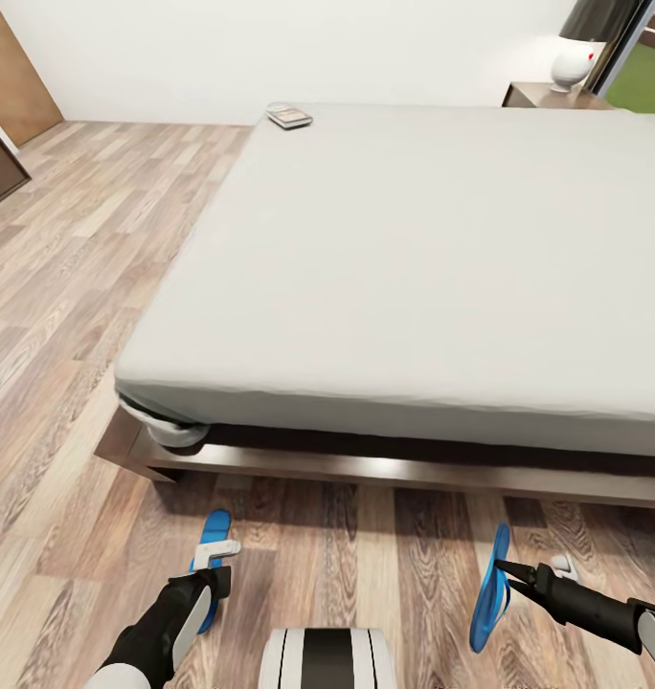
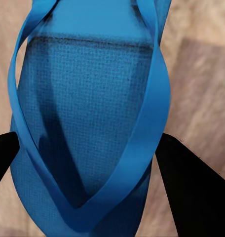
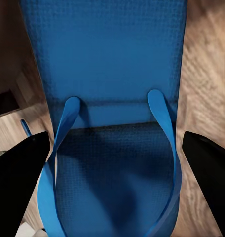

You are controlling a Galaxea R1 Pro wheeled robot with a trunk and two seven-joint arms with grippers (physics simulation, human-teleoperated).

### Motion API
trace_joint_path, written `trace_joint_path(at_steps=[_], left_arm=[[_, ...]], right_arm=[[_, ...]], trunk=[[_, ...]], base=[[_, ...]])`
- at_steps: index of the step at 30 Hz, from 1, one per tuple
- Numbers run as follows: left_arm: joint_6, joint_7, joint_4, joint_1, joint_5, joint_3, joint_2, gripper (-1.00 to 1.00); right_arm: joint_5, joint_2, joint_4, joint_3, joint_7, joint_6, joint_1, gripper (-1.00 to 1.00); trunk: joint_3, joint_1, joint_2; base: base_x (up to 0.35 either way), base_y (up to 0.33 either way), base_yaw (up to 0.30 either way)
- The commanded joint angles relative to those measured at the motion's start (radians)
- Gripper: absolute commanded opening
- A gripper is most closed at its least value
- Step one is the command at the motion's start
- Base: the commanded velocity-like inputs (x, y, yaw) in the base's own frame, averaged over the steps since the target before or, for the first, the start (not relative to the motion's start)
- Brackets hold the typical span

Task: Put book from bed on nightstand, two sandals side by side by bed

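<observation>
We're at the foot of the bed [image 1: 414, 258], looking down over its pale grey mattress and dark wooden frame, and there's the book [image 1: 289, 116] lying flat at the far left corner of the mattress, right by the edge. Off at the far right, beyond the bed, we catch a nightstand [image 1: 548, 96] with a white lamp [image 1: 570, 65] on its top, beside a window showing green. Above the wood-plank floor [image 1: 69, 287] in front of the bed frame, both sandals are held up, one in each gripper. The left sandal [image 1: 213, 547] hangs above the planks, blue strap across its blue sole, and our left gripper [image 1: 211, 580] sits right over its near end; in the left wrist view the blue sandal [image 2: 93, 123] fills the space between the two dark fingers [image 2: 194, 190], jaws spread wide on either side of it, holding it. Over on the right, the right sandal [image 1: 490, 588] hangs tilted in the air, and our right gripper [image 1: 505, 571] has its fingertips at the sole; in the right wrist view the sandal [image 3: 112, 98] lies between the fingers [image 3: 18, 177], jaws wide either side, and it is held there too.
</observation>
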Motion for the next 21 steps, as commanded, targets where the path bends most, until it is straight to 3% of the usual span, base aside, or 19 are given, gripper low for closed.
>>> trace_joint_path(at_steps=[1, 18, 21], left_arm=[[0.005, 0.003, -0.002, 0.000, 0.006, 0.002, -0.001, -1.00], [0.005, 0.003, -0.002, 0.000, 0.007, 0.001, -0.002, -1.00], [0.005, 0.003, -0.002, 0.000, 0.007, 0.001, -0.002, -1.00]], right_arm=[[-0.004, 0.000, 0.000, -0.001, 0.003, 0.007, 0.000, -1.00], [-0.004, 0.000, 0.001, -0.002, 0.003, 0.007, 0.000, -1.00], [-0.004, -0.001, 0.001, -0.002, 0.003, 0.007, 0.000, -1.00]], trunk=[[-0.005, 0.000, -0.001], [-0.070, 0.008, -0.004], [-0.070, 0.008, -0.004]], base=[[0.000, 0.000, 0.000], [0.000, 0.000, 0.000], [0.000, 0.000, 0.000]])
